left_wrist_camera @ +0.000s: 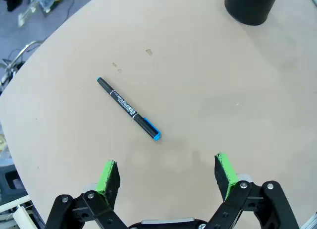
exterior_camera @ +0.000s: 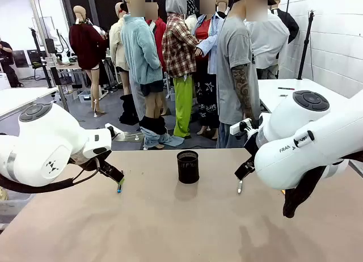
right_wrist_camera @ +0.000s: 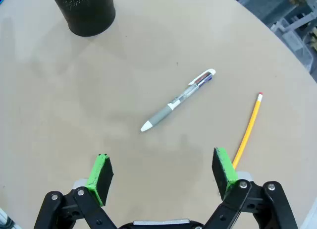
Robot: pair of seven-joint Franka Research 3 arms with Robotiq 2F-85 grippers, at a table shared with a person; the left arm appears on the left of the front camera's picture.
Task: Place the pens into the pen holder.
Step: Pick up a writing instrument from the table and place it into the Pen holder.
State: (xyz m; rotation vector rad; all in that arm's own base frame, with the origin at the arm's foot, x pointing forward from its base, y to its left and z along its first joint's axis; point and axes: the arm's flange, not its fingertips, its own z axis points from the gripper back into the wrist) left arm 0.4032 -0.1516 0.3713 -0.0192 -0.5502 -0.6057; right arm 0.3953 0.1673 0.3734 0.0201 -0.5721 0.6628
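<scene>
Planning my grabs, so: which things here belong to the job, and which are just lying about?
Job: pen holder, blue-ended pen, silver-white pen, orange pencil.
Lying about: small scraps, white side table behind.

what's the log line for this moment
left gripper: open, above blue-ended pen | right gripper: open, above silver-white pen | orange pencil: beside it | pen holder: upright

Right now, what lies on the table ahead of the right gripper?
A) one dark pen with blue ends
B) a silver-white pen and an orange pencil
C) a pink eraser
B: the right wrist view shows the silver-white pen and the orange pencil lying beyond the open right gripper.
</scene>
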